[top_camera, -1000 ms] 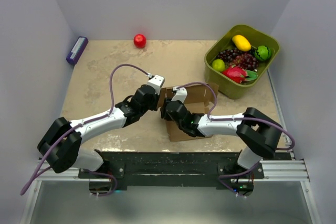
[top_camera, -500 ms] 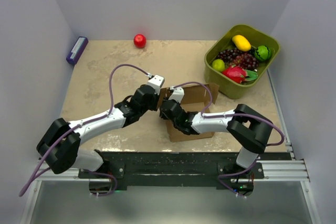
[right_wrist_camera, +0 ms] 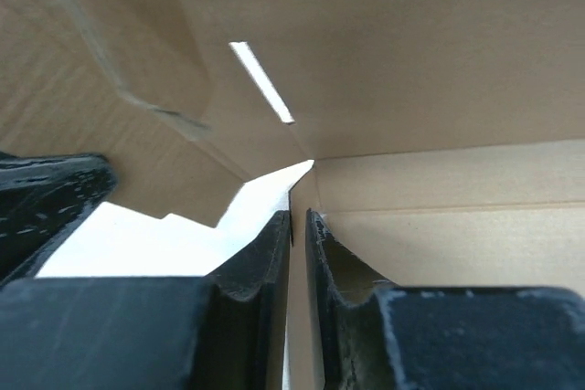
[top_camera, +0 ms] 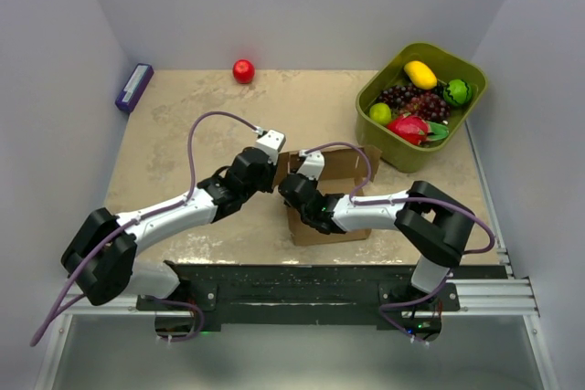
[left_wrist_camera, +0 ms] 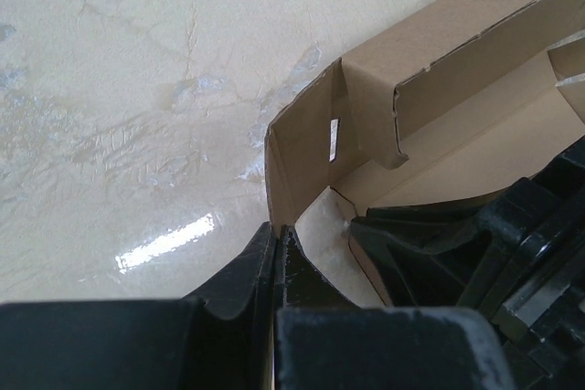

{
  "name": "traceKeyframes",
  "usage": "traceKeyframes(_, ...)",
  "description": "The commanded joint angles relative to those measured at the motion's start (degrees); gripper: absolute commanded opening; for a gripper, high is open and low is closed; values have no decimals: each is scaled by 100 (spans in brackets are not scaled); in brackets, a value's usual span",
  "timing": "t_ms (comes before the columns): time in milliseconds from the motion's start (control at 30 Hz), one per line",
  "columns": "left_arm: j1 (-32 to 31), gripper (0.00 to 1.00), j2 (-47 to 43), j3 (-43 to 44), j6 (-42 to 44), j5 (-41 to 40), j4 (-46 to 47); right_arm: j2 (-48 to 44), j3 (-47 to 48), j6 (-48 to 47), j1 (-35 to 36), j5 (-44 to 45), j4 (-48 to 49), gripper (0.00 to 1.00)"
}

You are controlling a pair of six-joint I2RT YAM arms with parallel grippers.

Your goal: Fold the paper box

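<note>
Just beside the green bin (top_camera: 399,158), off its near-left corner and toward the arm bases, the paper box (top_camera: 340,169) sat on the table (top_camera: 183,125). It was half raised: one long wall stood upright on the side facing the bin, and a flat panel lay out on the side nearer the arm bases.

Both grippers met at the box end farthest from the bin. The left gripper (top_camera: 277,173) reached in from the side away from the bin. In its wrist view its fingers (left_wrist_camera: 242,276) were pressed together on the thin edge of an upright end panel, the cardboard pinched between the tips. Above that grip the panel curved round a corner with a narrow slot (left_wrist_camera: 334,139) cut through it, and a notched tab hung down from the adjoining wall.

The right gripper (top_camera: 289,189) sat inside the box, on the bin side of the left one and almost touching it. Its fingers (right_wrist_camera: 251,267) were slightly apart near a standing cardboard edge where two inner faces met, with a gap wider than the sheet's thickness between them.

The bin held fruit (top_camera: 416,116). Well to the left of the bin, near the back wall, lay a red ball (top_camera: 243,70). Farther from the bin again, against the left wall, lay a purple block (top_camera: 134,87).
</note>
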Motion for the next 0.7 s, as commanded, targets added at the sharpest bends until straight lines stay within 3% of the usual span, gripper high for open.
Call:
traceKeyframes(0, 27, 0, -206, 84, -1, -90, 43, -52, 100, 173, -78, 445, -240, 15)
traceKeyframes(433, 27, 0, -276, 13, 183, 217, 227, 9, -269, 305, -411, 252, -241, 14)
traceKeyframes(600, 27, 0, -277, 4, 271, 384, 298, 238, -129, 243, -438, 313, -372, 18)
traceKeyframes(667, 27, 0, -294, 4, 280, 384, 298, 308, -76, 252, -447, 418, -521, 24)
